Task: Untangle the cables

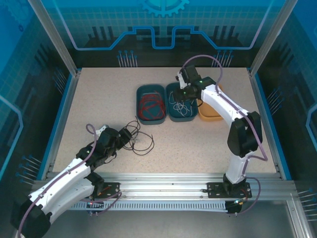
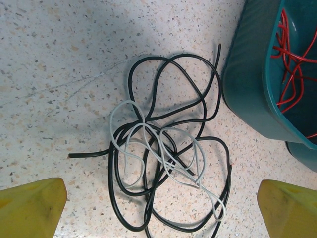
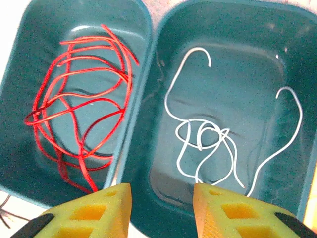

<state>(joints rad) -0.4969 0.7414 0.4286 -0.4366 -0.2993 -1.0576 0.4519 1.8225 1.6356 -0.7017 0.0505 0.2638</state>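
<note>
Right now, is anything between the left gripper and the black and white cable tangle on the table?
Nothing visible. The tangle lies on bare table just ahead of the open left gripper. The teal tray sits to the right, clear of the path.

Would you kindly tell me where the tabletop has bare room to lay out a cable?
Bare tabletop lies left of the red-cable tray, and between the black-and-white tangle and the right arm's base. Crowded: the three-tray row and the tangle.
</note>
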